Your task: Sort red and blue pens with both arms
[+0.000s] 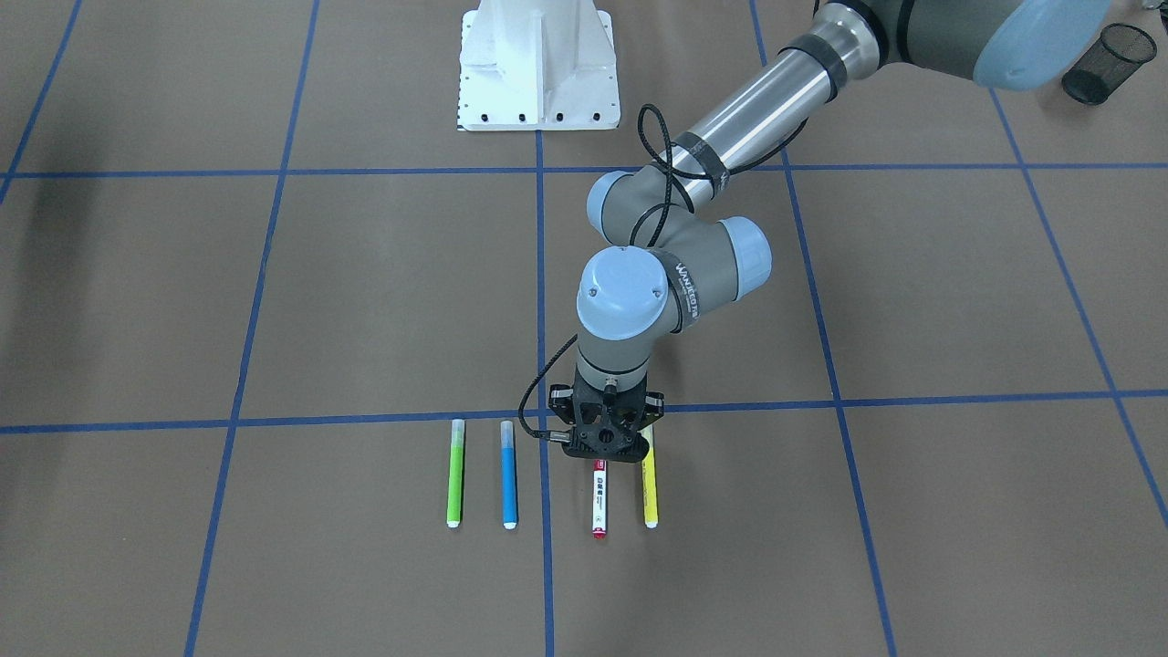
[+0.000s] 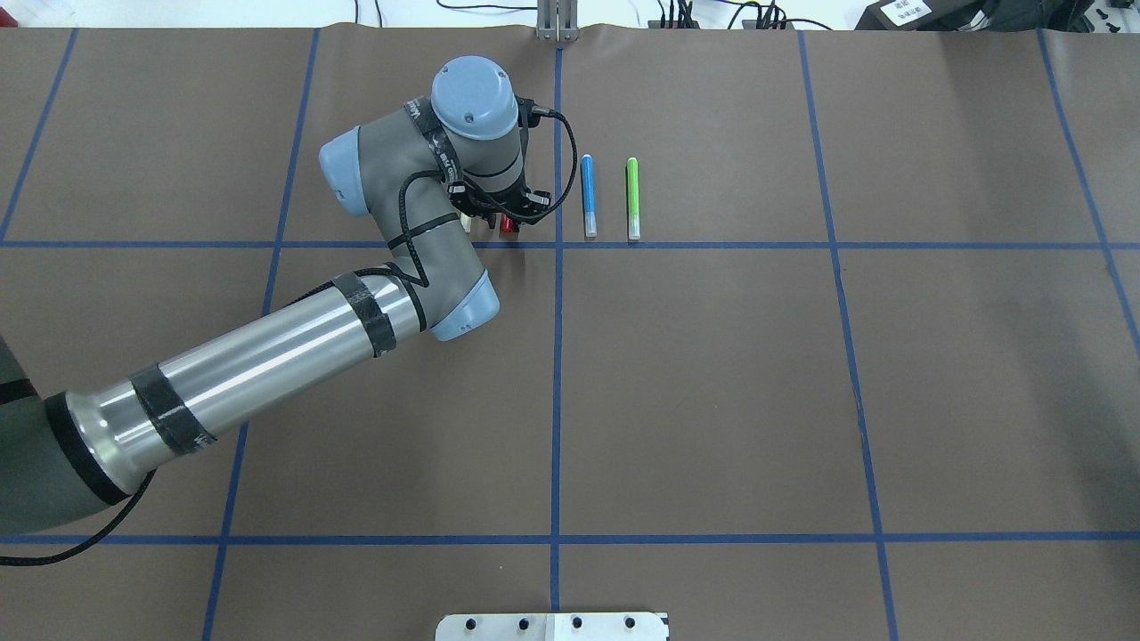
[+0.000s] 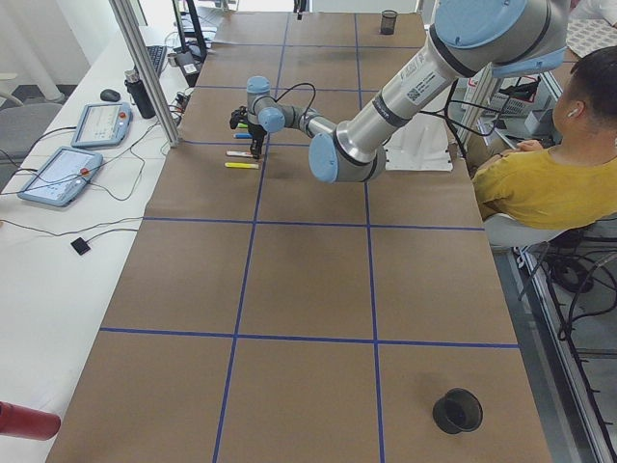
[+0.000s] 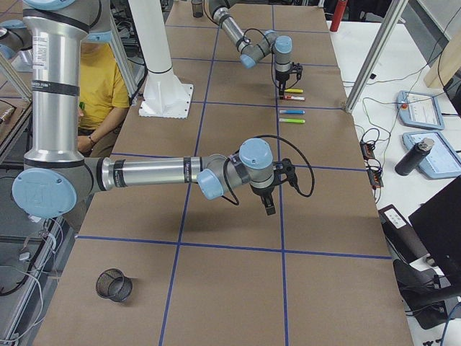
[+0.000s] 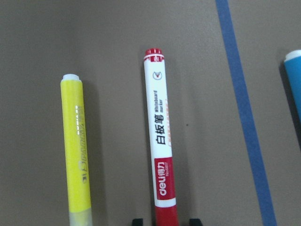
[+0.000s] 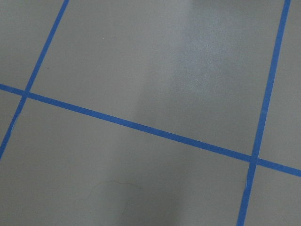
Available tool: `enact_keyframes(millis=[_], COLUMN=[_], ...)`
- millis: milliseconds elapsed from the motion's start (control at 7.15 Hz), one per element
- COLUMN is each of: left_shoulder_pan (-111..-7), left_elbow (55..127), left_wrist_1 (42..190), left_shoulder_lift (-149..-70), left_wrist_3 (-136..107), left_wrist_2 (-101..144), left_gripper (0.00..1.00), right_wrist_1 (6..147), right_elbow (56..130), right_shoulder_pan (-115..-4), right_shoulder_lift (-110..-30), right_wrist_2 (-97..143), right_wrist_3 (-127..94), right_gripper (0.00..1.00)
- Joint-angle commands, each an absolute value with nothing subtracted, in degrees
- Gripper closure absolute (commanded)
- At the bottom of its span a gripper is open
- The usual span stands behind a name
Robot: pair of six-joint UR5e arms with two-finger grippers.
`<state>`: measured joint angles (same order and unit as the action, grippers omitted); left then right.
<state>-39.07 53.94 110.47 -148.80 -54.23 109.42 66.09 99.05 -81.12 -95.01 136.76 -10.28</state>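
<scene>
The red marker (image 1: 599, 500), with a white printed barrel, lies on the brown mat; its red cap end is under my left gripper (image 1: 602, 443). In the left wrist view the marker (image 5: 160, 141) runs down the middle, and its cap lies between two dark fingertips (image 5: 136, 221) that stand well apart, so the left gripper (image 5: 165, 221) is open around it. The blue pen (image 1: 509, 474) lies parallel, just across the blue tape line. My right gripper (image 4: 270, 205) shows in the exterior right view and at the top edge of the exterior left view, hovering over bare mat; I cannot tell whether it is open or shut.
A yellow pen (image 1: 650, 493) lies right beside the red marker, and a lime-green pen (image 1: 454, 474) beyond the blue one. Black mesh cups (image 1: 1109, 62) (image 4: 114, 284) stand near the table's ends. The white pedestal (image 1: 537, 64) is at the robot's side, where a person (image 3: 549, 183) sits.
</scene>
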Motion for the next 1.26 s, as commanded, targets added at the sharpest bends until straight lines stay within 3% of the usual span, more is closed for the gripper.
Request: enact_keyframes(millis=[0,419,699,1118], left_shoulder_pan=[-39.02,-38.85,-39.11,-40.51], left_elbow=[53.88,53.96,55.19,67.01], left_wrist_1=[110.48,110.48,110.48,101.31], left_shoulder_lift=[-148.8,-148.8,-148.8,-146.96], left_wrist_3=[-54.23,-54.23,-54.14,-53.18], left_wrist_2=[109.42,109.42,109.42,110.47], left_gripper=[0.66,0.96,1.0,1.0], right_wrist_1=[66.09,66.18,66.09,66.09], right_elbow=[99.05,99.05,98.96,98.96], right_shoulder_pan=[-81.12,-81.12,-81.12,-81.12], right_shoulder_lift=[-95.01,-95.01,-94.92,-94.92], right_wrist_2=[136.76,136.67,136.76,136.76], right_wrist_3=[-10.28,-10.28,-10.28,-10.2], right_gripper=[0.0,0.0,0.0,0.0])
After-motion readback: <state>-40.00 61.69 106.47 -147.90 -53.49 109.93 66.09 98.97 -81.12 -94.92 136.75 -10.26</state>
